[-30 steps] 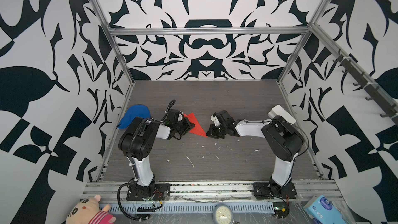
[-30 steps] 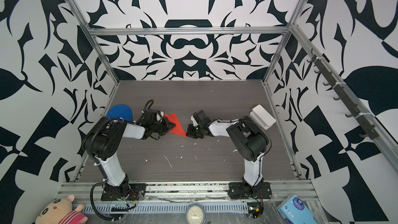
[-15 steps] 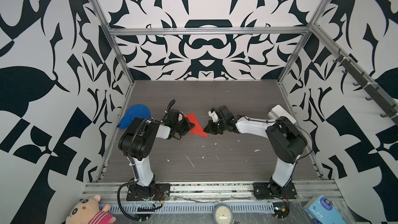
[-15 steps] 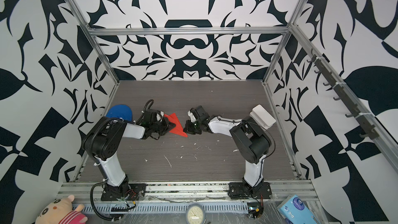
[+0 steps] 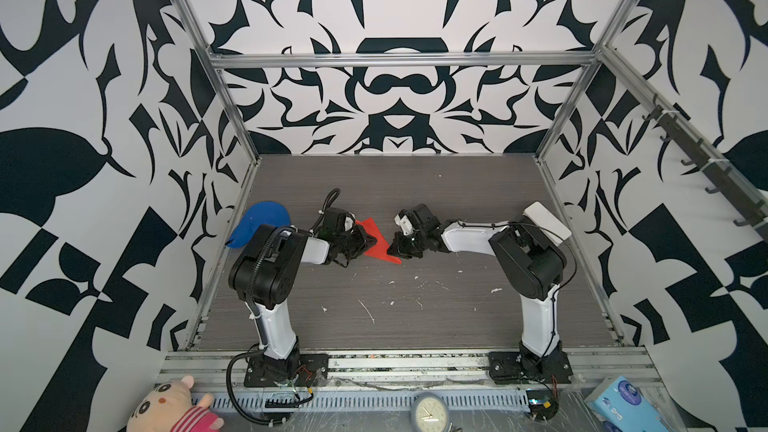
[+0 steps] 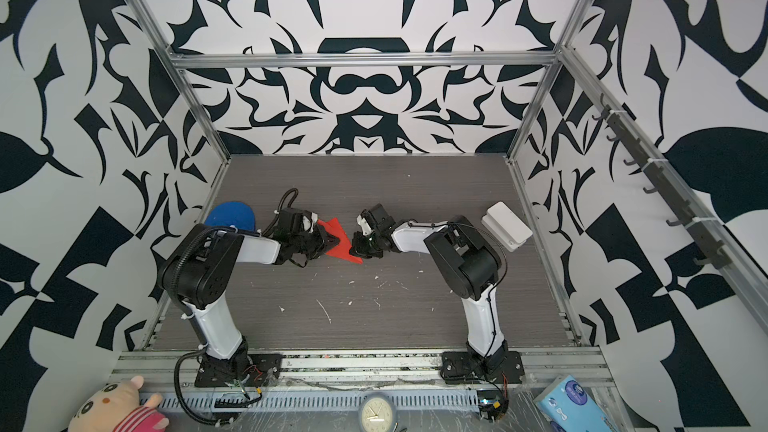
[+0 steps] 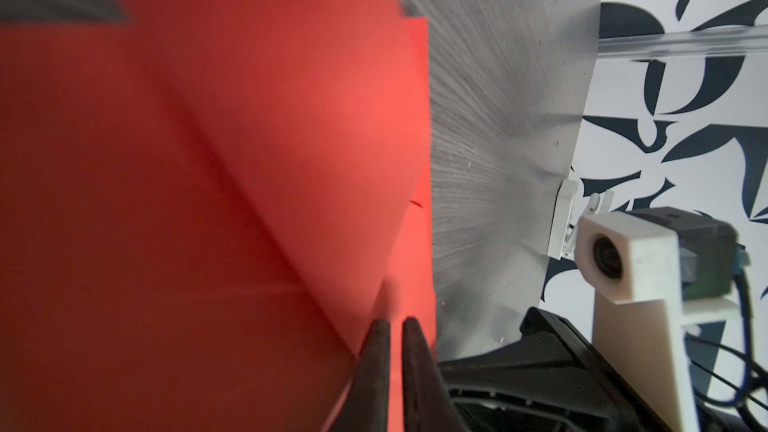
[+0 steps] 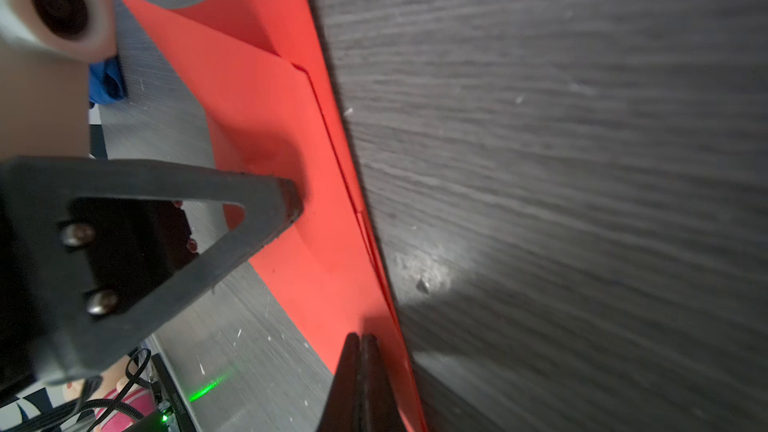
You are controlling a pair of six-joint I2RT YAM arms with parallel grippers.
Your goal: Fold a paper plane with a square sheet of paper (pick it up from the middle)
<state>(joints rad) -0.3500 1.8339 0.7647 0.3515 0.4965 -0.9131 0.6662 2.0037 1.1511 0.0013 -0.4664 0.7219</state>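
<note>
The red sheet of paper (image 5: 380, 250) (image 6: 344, 250) lies on the table, folded into a pointed shape with layered flaps (image 7: 208, 160) (image 8: 291, 118). My left gripper (image 5: 371, 240) (image 6: 330, 241) lies low over its left part. In the left wrist view its tips (image 7: 395, 321) stand a narrow gap apart with nothing pinched between them. One left finger (image 8: 286, 201) touches the paper. My right gripper (image 5: 392, 249) (image 6: 354, 250) is shut, fingers pressed together (image 8: 360, 336). Its tip rests on the paper near the right folded edge.
A blue cloth lump (image 5: 257, 224) sits behind the left arm by the left wall. A white box (image 5: 546, 222) stands at the right wall. White scraps (image 5: 368, 311) dot the table. A plush toy (image 5: 174, 409), a clock (image 5: 428, 411) and a blue pack (image 5: 619, 405) lie in front of the rail.
My right gripper has moved left, and its shut tip now rests on the paper. The left jaws have parted slightly. The paper has stayed in place.
</note>
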